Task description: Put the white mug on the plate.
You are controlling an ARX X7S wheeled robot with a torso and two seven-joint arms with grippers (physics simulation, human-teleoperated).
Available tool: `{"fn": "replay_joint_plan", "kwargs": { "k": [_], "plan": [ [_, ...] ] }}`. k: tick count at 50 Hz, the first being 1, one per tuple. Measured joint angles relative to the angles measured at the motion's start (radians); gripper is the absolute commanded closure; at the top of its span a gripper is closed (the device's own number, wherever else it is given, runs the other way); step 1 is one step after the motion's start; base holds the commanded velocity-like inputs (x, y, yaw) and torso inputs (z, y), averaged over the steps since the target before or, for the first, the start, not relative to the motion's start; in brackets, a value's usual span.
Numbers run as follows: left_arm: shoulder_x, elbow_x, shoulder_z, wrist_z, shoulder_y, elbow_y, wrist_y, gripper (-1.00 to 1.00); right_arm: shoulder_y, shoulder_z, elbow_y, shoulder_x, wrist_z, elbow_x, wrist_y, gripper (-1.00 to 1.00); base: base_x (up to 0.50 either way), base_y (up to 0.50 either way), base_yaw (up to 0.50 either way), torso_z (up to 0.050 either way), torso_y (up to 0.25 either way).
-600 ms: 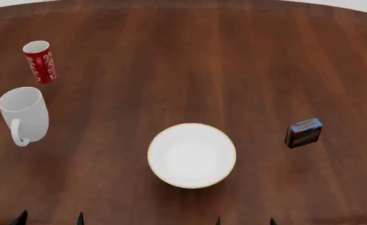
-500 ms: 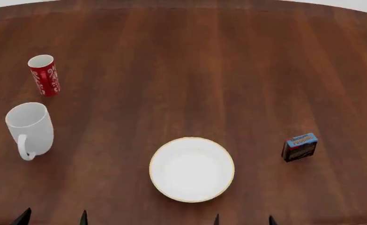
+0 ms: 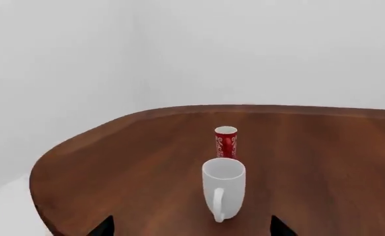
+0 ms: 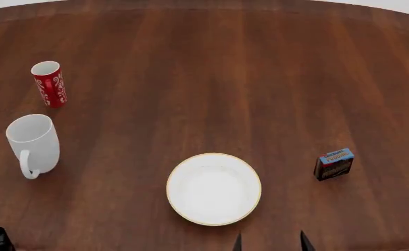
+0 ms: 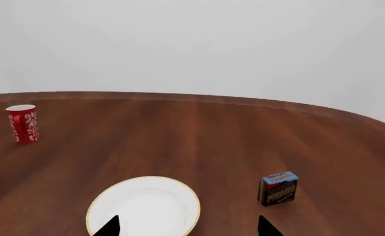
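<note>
The left gripper [image 3: 189,227] is hovering low with spread fingertips, facing the white mug [image 4: 33,143], which is standing upright near the red mug [image 4: 49,83]. The plate [image 4: 213,189] is lying between it and the small box [image 4: 334,164]. The right gripper [image 4: 270,241] is waiting, parted.

The mug [image 4: 33,144] is plain glossy white, and the plate [image 4: 214,189] is white with a thin gold-yellow rim. Beyond it a slimmer cup [image 4: 49,84] is red with white swirls (white inside too). The table [image 4: 211,78] is streaked reddish-brown wood, and the small box [image 4: 334,164] is dark with a blue top.
</note>
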Motion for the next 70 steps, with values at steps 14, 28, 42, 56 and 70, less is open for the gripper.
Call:
{"fn": "replay_joint_plan", "kwargs": {
  "k": [14, 28, 42, 56, 70],
  "plan": [
    [0.003, -0.036, -0.261, -0.066, 0.089, 0.3, -0.162, -1.0, 0.005, -0.025, -0.052, 0.026, 0.012, 0.02, 0.032, -1.0, 0.0, 0.0, 0.0, 0.0, 0.0],
    [0.048, -0.168, -0.513, -0.088, 0.247, 0.352, -0.054, -1.0, 0.046, -0.064, -0.239, 0.065, 0.009, 0.021, 0.223, -1.0, 0.0, 0.0, 0.0, 0.0, 0.0],
    [0.039, -0.19, -0.475, -0.125, 0.314, 0.281, 0.055, -1.0, 0.19, -0.042, -0.468, 0.074, -0.017, 0.144, 0.629, -1.0, 0.0, 0.0, 0.0, 0.0, 0.0],
    [0.008, -0.175, -0.397, -0.156, 0.313, 0.242, 0.077, -1.0, 0.315, -0.009, -0.529, 0.05, -0.013, 0.235, 0.873, -1.0, 0.0, 0.0, 0.0, 0.0, 0.0],
    [-0.016, -0.179, -0.358, -0.172, 0.306, 0.214, 0.091, -1.0, 0.407, 0.015, -0.54, 0.029, 0.001, 0.298, 1.007, -1.0, 0.0, 0.0, 0.0, 0.0, 0.0]
  ]
}}
